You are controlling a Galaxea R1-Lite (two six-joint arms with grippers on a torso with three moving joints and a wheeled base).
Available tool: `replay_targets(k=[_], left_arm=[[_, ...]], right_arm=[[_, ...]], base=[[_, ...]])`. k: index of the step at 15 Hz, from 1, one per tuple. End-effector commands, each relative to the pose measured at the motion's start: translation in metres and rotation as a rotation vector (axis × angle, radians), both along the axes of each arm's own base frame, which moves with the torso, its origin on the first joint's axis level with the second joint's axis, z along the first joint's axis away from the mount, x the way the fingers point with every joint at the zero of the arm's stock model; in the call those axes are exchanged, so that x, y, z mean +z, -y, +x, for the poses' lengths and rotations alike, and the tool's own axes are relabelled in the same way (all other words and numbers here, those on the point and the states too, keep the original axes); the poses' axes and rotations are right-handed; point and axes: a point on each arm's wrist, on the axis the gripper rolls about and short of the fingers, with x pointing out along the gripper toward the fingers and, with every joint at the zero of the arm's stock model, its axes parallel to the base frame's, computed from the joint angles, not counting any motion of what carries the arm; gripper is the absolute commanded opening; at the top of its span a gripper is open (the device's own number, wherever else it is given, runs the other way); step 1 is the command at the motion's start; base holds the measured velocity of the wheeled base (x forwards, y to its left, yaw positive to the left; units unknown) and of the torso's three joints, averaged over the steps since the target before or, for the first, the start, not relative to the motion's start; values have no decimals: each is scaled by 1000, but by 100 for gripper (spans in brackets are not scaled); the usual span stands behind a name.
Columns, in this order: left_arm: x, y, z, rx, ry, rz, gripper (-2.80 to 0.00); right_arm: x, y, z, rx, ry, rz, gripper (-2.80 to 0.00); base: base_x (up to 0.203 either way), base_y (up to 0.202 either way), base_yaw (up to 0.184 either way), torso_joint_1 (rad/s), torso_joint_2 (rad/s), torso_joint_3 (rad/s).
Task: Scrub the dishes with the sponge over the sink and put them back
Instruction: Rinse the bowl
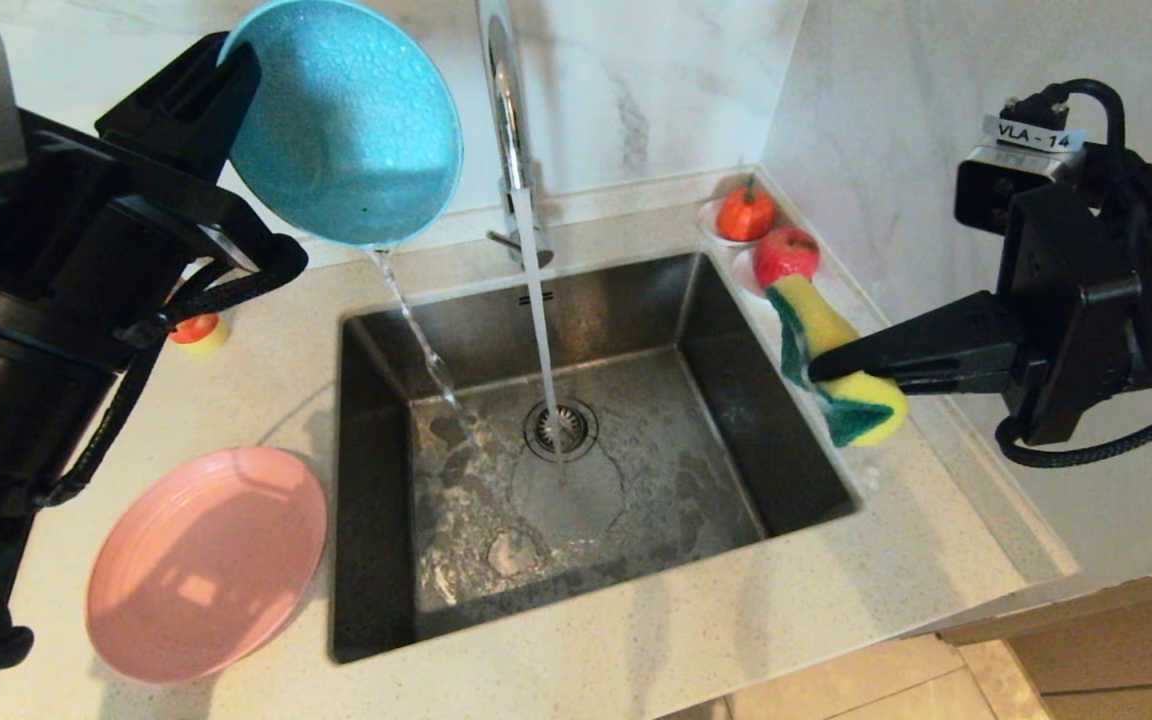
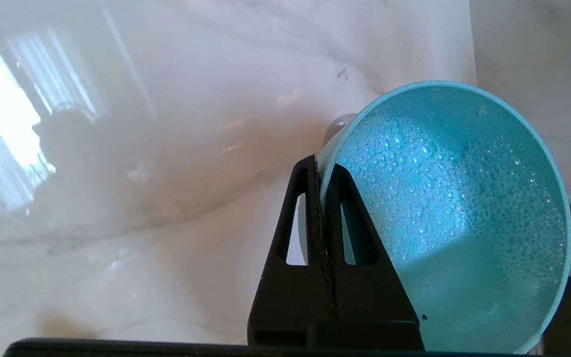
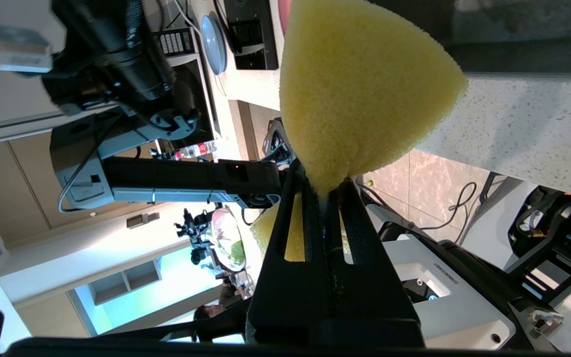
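My left gripper (image 1: 236, 72) (image 2: 322, 168) is shut on the rim of the teal-blue bowl (image 1: 346, 120) (image 2: 454, 213). It holds the bowl tilted high above the sink's back left corner. The bowl is beaded with droplets and a thin stream of water pours from its lower edge into the sink (image 1: 756, 420). The pink plate (image 1: 206, 565) lies on the counter left of the sink. My right gripper (image 1: 821, 368) (image 3: 322, 181) is shut on the middle of the yellow and green sponge (image 1: 816, 325) (image 3: 360, 89), above the sink's right rim.
The chrome tap (image 1: 506, 110) runs onto the drain strainer (image 1: 561, 428). Two red fruits (image 1: 746, 212) (image 1: 786, 255) sit on small white dishes at the back right corner. A small red and yellow object (image 1: 198, 330) lies behind my left arm. The counter's front edge drops to floor tiles.
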Motion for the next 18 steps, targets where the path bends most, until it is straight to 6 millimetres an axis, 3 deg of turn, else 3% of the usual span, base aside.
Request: replay_targets(k=[1,18], left_arm=[[5,-1,-4,-10,44,30,-280],[9,0,-6,49,140,166,-280]], right_arm=[[-1,-1,1,3,-10,-1,-280],[1,1,-1,1,-3,3,-280]], base=[[0,0,0,0,0,0],[0,0,0,0,0,0]])
